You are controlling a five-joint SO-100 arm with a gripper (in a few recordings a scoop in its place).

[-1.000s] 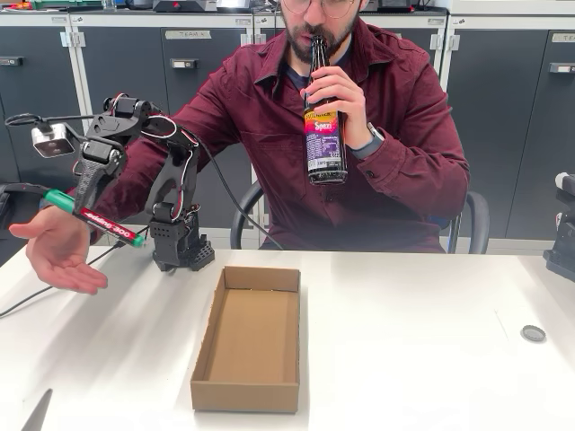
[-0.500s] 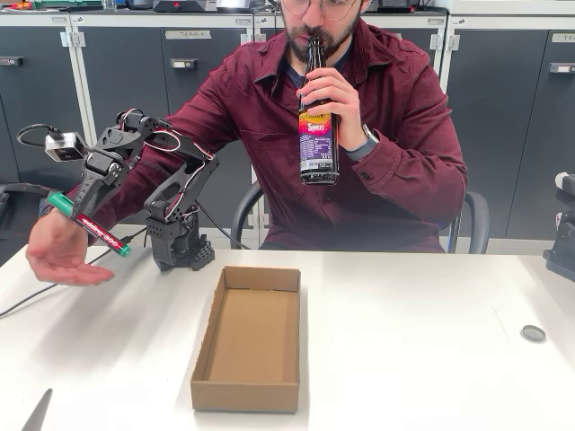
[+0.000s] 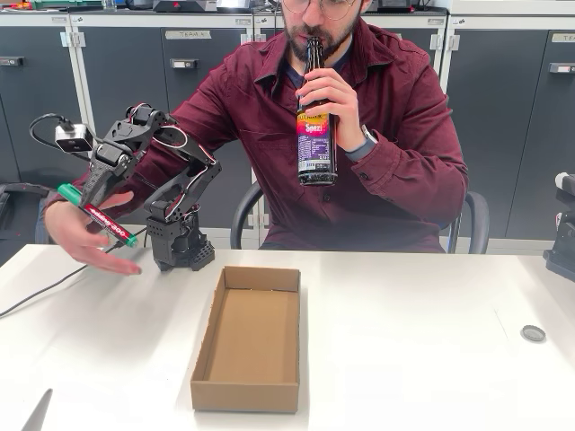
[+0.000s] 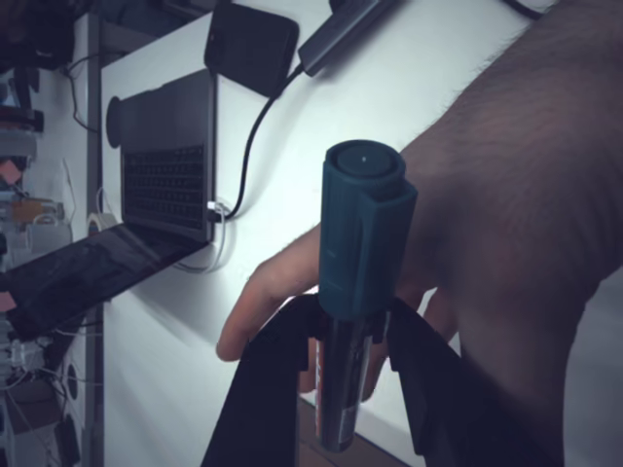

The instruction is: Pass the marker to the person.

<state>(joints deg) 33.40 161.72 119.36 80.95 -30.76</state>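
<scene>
My gripper (image 3: 94, 199) is shut on the marker (image 3: 97, 215), which slants down to the right, green cap at the upper left and green end at the lower right. The person (image 3: 359, 126) sits behind the table and holds an open hand (image 3: 85, 238) directly under and behind the marker. In the wrist view the marker (image 4: 355, 292) stands between my two dark fingers (image 4: 263, 389), its green cap pointing at the camera, with the person's hand (image 4: 506, 243) just beneath it. Whether the palm touches the marker I cannot tell.
The person drinks from a brown glass bottle (image 3: 315, 117) held in the other hand. An open cardboard box (image 3: 252, 337) lies in the middle of the white table (image 3: 431, 359). My arm's base (image 3: 175, 247) stands at the table's back left. A laptop (image 4: 165, 165) shows in the wrist view.
My arm has shifted a little with the marker, and the marker tilts more steeply. The person's open hand has risen and closed in under the marker.
</scene>
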